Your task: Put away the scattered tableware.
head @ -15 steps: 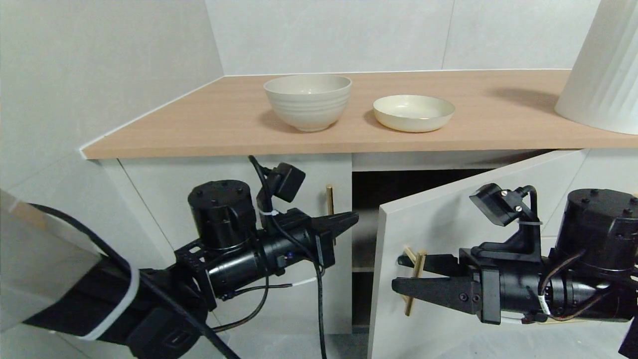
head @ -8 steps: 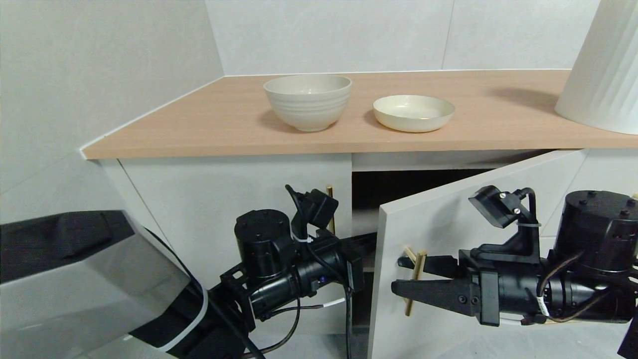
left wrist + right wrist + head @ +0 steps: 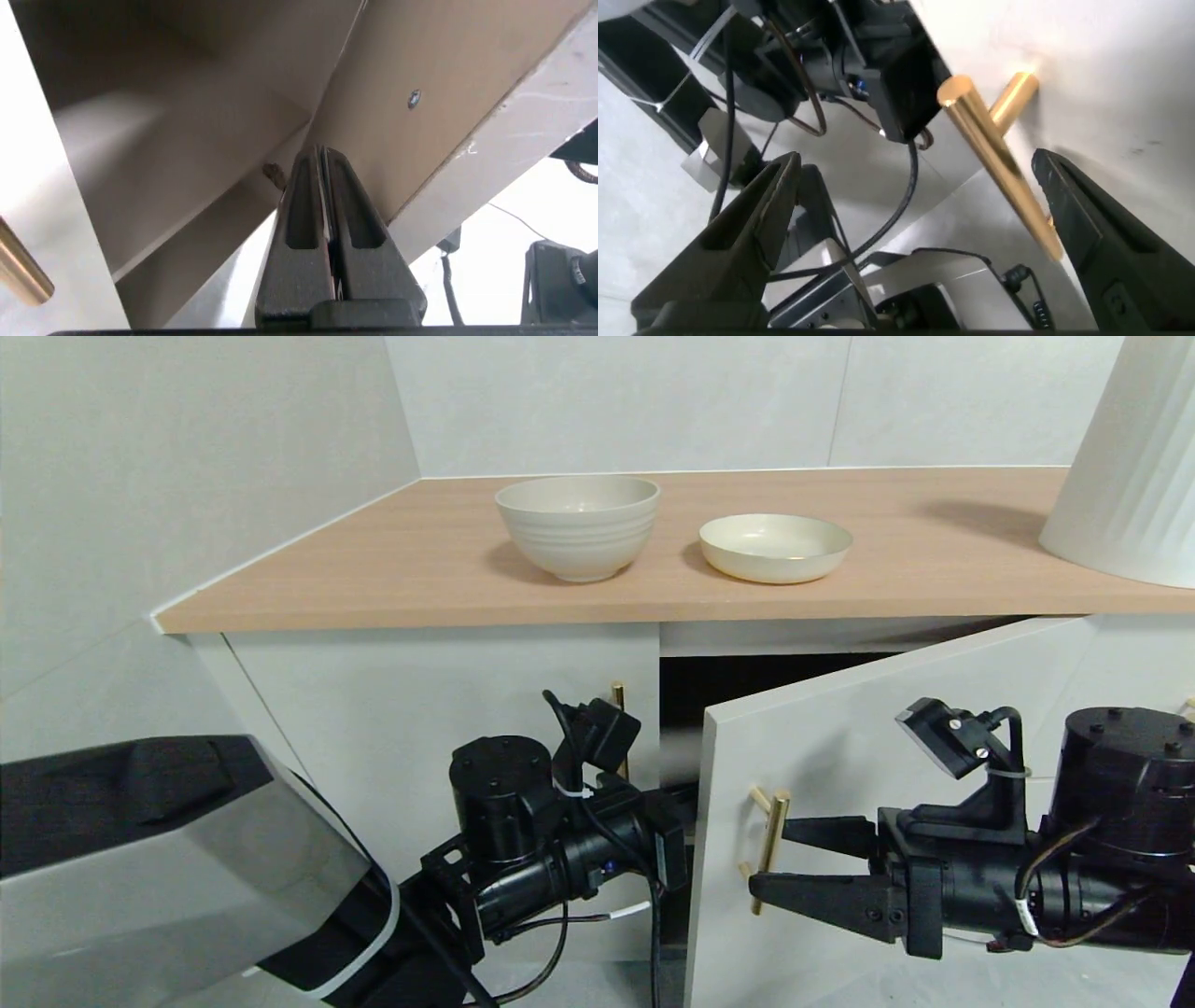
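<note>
Two pieces of tableware: one deep bowl and one shallow dish. There is one countertop and one white ribbed vessel. Two cabinet doors, left door and right door, carry two brass handles, left handle and right handle. Two grippers: left gripper, right gripper.

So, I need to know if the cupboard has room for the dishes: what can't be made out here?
Cupboard inside: head view, dark and mostly covered by the half-open door.
Left gripper: head view, its tips hidden behind the door's edge.
White ribbed object: head view, cut off by the top and right edges.
</note>
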